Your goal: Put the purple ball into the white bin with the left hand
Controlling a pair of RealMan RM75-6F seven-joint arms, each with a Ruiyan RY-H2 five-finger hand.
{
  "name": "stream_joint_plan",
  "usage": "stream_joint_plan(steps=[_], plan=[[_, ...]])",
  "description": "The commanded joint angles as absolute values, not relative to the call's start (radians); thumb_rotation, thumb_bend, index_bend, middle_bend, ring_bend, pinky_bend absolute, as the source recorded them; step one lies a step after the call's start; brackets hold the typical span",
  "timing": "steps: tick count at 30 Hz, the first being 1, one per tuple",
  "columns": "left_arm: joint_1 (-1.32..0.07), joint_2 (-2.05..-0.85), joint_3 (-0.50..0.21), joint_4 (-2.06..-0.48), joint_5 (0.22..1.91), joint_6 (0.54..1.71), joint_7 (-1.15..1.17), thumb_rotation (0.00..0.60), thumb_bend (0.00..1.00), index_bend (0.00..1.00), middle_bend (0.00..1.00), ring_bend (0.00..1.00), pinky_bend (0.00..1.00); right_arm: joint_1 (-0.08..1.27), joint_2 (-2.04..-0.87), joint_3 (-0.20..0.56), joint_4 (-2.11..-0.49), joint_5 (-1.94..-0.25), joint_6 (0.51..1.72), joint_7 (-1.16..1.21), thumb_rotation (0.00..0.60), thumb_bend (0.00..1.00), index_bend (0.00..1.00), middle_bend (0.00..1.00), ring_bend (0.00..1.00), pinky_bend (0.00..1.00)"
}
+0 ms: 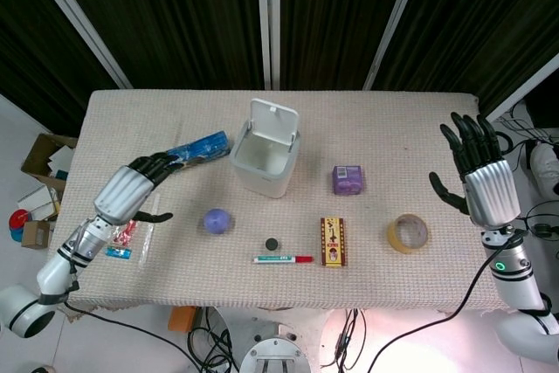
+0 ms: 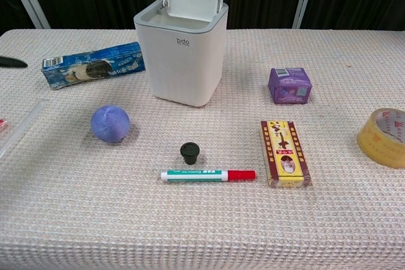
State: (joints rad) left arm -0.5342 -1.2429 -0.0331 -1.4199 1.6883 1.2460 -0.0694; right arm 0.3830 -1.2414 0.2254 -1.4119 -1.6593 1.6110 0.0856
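Observation:
The purple ball lies on the table in front of and to the left of the white bin, whose lid stands open. My left hand hovers open to the left of the ball, fingers stretched toward the blue box, holding nothing. In the chest view only dark fingertips of it show at the left edge. My right hand is raised open at the table's far right, fingers spread, empty.
A blue box lies left of the bin. A clear sleeve and red candy packet lie under my left arm. A black cap, marker, yellow-red box, purple packet and tape roll occupy the front and right.

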Motion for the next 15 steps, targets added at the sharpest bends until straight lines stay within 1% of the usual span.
stream_joint_plan(steps=[1, 4, 8, 15], plan=[[-0.551, -1.271, 0.028, -1.479, 1.734, 1.167, 0.026, 0.581, 0.09, 0.2, 0.16, 0.15, 0.3, 0.373, -1.235, 0.222, -1.409, -1.651, 1.62, 0.096, 0.6, 0.27, 0.0, 0.0, 0.0, 0.0], [-0.569, -1.326, 0.027, -1.462, 1.739, 1.144, 0.03, 0.592, 0.09, 0.2, 0.16, 0.15, 0.3, 0.361, -1.23, 0.219, -1.408, -1.646, 1.631, 0.101, 0.6, 0.27, 0.0, 0.0, 0.0, 0.0], [-0.601, -1.408, 0.019, -1.399, 1.732, 1.104, 0.027, 0.596, 0.1, 0.2, 0.16, 0.15, 0.3, 0.338, -1.22, 0.208, -1.412, -1.642, 1.651, 0.112, 0.6, 0.27, 0.0, 0.0, 0.0, 0.0], [-0.634, -1.516, 0.012, -1.281, 1.696, 1.044, 0.035, 0.6, 0.1, 0.2, 0.16, 0.15, 0.3, 0.305, -1.212, 0.194, -1.388, -1.624, 1.666, 0.148, 0.6, 0.27, 0.0, 0.0, 0.0, 0.0]])
